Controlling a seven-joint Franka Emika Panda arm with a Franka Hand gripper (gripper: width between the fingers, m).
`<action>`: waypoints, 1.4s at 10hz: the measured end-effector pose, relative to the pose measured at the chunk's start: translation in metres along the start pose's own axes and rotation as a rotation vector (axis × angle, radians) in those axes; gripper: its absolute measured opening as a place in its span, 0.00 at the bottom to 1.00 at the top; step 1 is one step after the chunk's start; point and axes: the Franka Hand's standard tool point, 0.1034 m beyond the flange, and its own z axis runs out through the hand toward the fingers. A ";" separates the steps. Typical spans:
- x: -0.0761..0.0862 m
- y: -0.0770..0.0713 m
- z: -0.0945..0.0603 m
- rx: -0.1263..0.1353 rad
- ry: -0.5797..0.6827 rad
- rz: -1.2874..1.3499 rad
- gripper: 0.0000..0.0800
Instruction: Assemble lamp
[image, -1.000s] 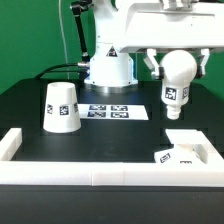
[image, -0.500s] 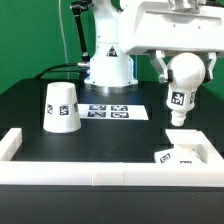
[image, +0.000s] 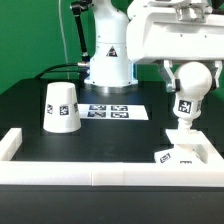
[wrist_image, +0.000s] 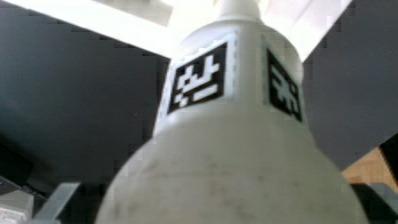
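My gripper (image: 190, 68) is shut on the white ball-shaped bulb (image: 191, 82), neck pointing down, at the exterior view's right. The bulb's tagged neck hangs just above the low flat base block (image: 183, 148), which sits inside the rail's corner. In the wrist view the bulb (wrist_image: 222, 130) fills the picture, its neck with square tags pointing away toward the white base (wrist_image: 143, 25). The fingers (wrist_image: 59, 200) show only as grey edges beside it. The cone-shaped shade (image: 62, 107) stands on the table at the exterior view's left.
The marker board (image: 112, 112) lies flat in the middle of the black table. A long white rail (image: 100, 167) edges the front and both sides. The robot's white pedestal (image: 108, 60) stands behind.
The gripper has carried the bulb toward the exterior view's right and downward, to a spot over the base block. The shade and base have not moved.
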 end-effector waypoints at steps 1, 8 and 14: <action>-0.002 0.000 0.002 0.001 -0.003 0.000 0.72; -0.014 0.000 0.017 0.006 -0.026 -0.007 0.72; -0.024 -0.001 0.019 -0.027 0.065 -0.007 0.72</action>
